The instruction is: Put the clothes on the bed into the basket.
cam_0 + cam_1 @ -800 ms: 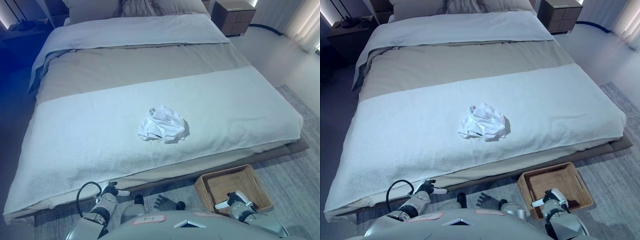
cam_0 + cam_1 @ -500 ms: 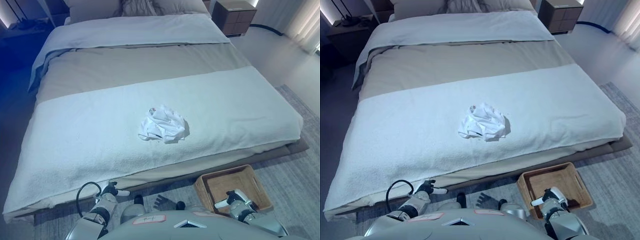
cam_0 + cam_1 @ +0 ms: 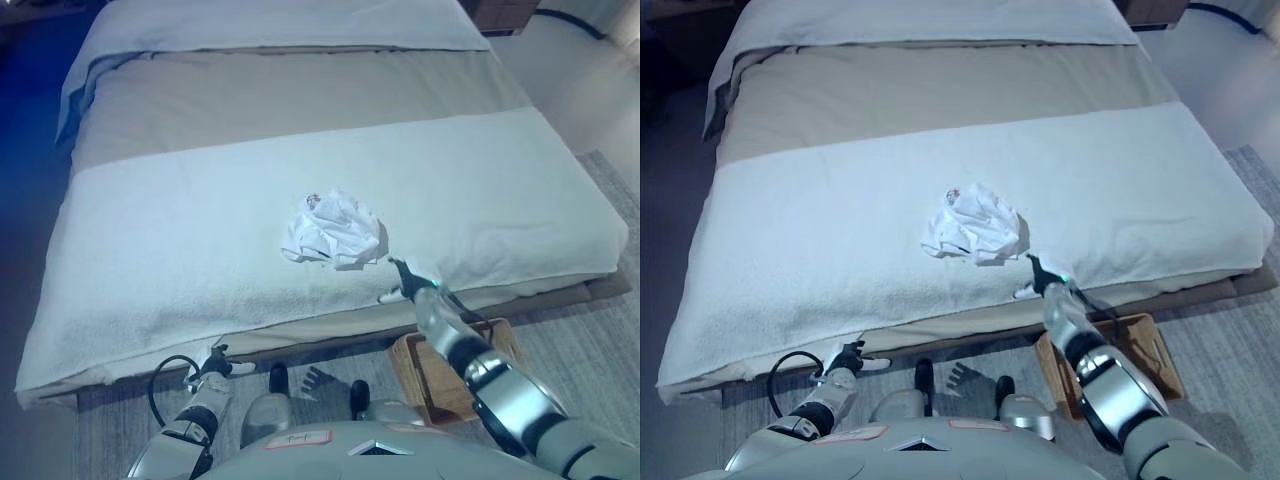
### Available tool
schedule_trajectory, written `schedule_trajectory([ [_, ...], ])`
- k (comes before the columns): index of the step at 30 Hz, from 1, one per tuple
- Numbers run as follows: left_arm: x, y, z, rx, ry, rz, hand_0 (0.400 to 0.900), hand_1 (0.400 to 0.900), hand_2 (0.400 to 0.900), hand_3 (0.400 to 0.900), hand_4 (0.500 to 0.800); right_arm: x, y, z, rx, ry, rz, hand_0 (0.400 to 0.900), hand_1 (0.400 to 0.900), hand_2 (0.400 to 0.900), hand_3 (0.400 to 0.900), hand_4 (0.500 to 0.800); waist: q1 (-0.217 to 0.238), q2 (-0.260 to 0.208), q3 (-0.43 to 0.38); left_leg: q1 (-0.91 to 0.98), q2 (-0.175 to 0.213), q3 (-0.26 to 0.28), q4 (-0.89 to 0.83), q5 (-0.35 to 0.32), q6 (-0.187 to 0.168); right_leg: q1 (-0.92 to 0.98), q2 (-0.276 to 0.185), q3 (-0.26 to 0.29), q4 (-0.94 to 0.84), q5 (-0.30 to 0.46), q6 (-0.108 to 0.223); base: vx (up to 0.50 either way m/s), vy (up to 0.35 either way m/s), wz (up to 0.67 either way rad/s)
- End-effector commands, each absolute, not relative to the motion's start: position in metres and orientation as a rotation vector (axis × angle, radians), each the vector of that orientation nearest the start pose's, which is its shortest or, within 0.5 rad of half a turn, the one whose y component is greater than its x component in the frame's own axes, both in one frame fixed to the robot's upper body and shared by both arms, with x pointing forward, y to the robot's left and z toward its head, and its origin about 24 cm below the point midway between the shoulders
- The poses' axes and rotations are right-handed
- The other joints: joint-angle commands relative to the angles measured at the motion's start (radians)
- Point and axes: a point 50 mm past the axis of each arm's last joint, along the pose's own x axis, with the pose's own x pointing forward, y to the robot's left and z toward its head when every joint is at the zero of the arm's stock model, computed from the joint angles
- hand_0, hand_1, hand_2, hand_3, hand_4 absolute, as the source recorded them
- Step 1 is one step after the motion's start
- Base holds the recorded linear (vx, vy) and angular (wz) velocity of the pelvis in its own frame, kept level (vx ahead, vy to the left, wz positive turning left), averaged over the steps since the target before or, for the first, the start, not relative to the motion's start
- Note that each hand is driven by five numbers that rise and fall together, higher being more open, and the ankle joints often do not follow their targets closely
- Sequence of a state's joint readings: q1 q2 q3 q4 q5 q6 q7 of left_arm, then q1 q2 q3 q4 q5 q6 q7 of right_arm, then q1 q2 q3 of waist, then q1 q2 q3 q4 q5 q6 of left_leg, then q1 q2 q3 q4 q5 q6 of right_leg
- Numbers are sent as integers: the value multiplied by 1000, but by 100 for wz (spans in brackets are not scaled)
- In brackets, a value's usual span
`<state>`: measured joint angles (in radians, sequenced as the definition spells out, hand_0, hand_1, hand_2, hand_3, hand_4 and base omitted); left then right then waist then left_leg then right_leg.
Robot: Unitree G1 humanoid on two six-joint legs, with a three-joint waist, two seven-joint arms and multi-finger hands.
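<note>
A crumpled white garment point(image 3: 333, 230) lies on the white blanket of the bed point(image 3: 180, 250), near its front edge. My right hand point(image 3: 405, 282) is raised over the bed's front edge, just to the lower right of the garment and not touching it, with its fingers spread open. My left hand point(image 3: 213, 362) hangs low by the bed's front edge at the lower left, fingers relaxed. The brown woven basket point(image 3: 1158, 348) stands on the floor below the bed's front edge, partly hidden behind my right arm.
The bed fills most of the view, with a beige band point(image 3: 300, 100) across its middle. A grey rug point(image 3: 600, 340) lies under the basket and along the bed's front. Bare pale floor point(image 3: 610, 90) shows at the right.
My right hand has risen from above the basket to the bed's front edge beside the garment. The camera has tipped down and forward. The left hand and garment have stayed put.
</note>
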<state>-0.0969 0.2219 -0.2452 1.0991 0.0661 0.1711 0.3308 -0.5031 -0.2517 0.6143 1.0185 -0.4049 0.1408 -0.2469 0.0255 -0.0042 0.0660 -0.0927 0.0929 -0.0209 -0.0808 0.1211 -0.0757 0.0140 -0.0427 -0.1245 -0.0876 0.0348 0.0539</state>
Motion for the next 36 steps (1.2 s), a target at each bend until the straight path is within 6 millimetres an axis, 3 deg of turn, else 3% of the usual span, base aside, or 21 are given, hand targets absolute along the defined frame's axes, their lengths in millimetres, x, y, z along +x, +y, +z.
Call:
schedule_trajectory([
  [1,182,251,-120,696,974,300,900,900,900,900,800,354,-122,20,-1175,131,166,900,900,900,900,800,68,-42,50,-15,-66,6,-6,-66,46,-46,-44,-35,0,-1,39,14,35,44],
  [4,182,255,-119,699,977,322,900,900,900,900,800,370,-120,44,-1205,73,115,900,900,900,900,800,104,-52,66,-62,-77,-30,-6,-50,44,-63,-50,-70,0,-1,41,21,20,52],
  [6,181,262,-118,701,982,354,900,900,900,900,800,382,-129,64,-1237,41,43,900,900,900,900,800,128,-54,80,-93,-88,-53,-6,-38,41,-77,-57,-95,0,0,44,45,32,51],
  [9,182,264,-116,699,978,369,900,900,900,900,800,389,-140,77,-1252,43,-27,900,900,900,900,800,145,-52,93,-119,-97,-72,-6,-28,40,-91,-61,-112,0,2,45,50,38,32],
  [10,182,266,-116,695,982,388,900,900,900,900,800,396,-157,88,-1296,62,-106,900,900,900,900,800,162,-47,102,-142,-103,-81,-6,-21,39,-106,-66,-124,0,3,49,75,57,24],
  [16,190,262,-114,699,956,386,900,900,900,900,800,406,-205,122,-1466,144,-303,900,900,900,900,800,214,-20,123,-215,-120,-104,-6,2,36,-160,-84,-145,0,15,62,86,48,18],
  [23,199,241,-115,689,902,315,900,900,900,900,800,395,-276,153,-1635,316,-506,900,900,900,900,800,265,29,124,-276,-142,-138,-6,19,31,-196,-103,-173,0,17,81,71,17,15],
  [27,202,233,-115,686,880,283,900,900,900,900,800,388,-307,180,-1664,359,-615,900,900,900,900,800,281,58,114,-311,-155,-154,-6,30,28,-224,-113,-176,0,26,93,25,23,8],
  [32,201,227,-116,677,873,253,900,900,900,900,800,374,-338,198,-1719,470,-691,900,900,900,900,800,290,74,99,-336,-162,-154,-6,33,26,-248,-119,-168,0,26,98,22,15,-3],
  [36,197,232,-117,666,889,247,900,900,900,900,800,368,-351,204,-1719,570,-685,900,900,900,900,800,286,89,98,-329,-163,-155,-6,33,27,-244,-121,-163,0,22,97,10,5,-7],
])
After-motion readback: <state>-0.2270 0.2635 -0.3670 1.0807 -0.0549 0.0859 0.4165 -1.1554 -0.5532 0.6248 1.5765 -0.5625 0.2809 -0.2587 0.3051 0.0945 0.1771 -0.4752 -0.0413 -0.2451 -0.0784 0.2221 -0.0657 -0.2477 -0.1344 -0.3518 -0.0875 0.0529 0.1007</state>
